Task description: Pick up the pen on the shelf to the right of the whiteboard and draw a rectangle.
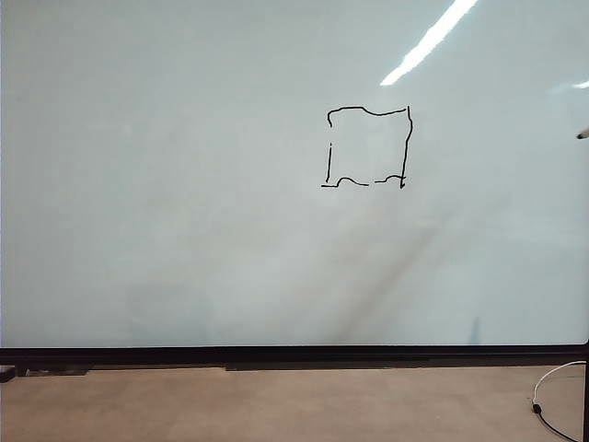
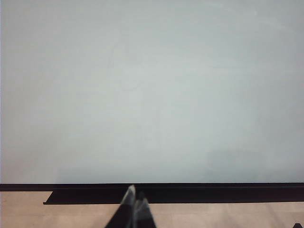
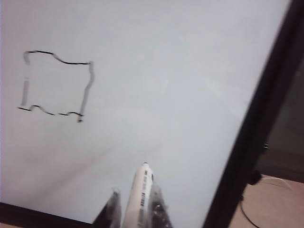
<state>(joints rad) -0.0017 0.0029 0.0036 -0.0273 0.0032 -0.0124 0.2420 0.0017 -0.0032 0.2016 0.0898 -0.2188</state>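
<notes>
1. Across nearly the whole exterior view stands the whiteboard (image 1: 184, 203), glossy and pale, with a thin black frame (image 1: 294, 354) along its lower edge.
2. Right of the board's middle and in its upper half is the rectangle (image 1: 366, 147), a wobbly black outline, roughly square, with small gaps on its left side and along its bottom line.
3. A bright streak of reflected light (image 1: 429, 41) slants across the board above and to the right of the drawing.
4. At the far right edge of the exterior view a small dark tip (image 1: 583, 134) pokes in, level with the drawing and well apart from it; I cannot tell from that view alone what it is.
5. Below the frame lies a tan floor (image 1: 276, 405), with a white and black cable (image 1: 552, 387) curling at the lower right.
6. The right tool (image 3: 135, 209) is clamped on the pen (image 3: 138, 194), whose white barrel with dark print rises between the two dark fingers (image 3: 159, 209) and points toward the board.
7. In the right wrist view the pen is clear of the drawing and not touching its lines; the board's black side frame (image 3: 256, 123) runs just beside it.
8. The left tool (image 2: 134, 209) sits low before the board's lower frame, its fingers together and holding nothing.
9. That stretch of board in front of the left tool carries no marks.
</notes>
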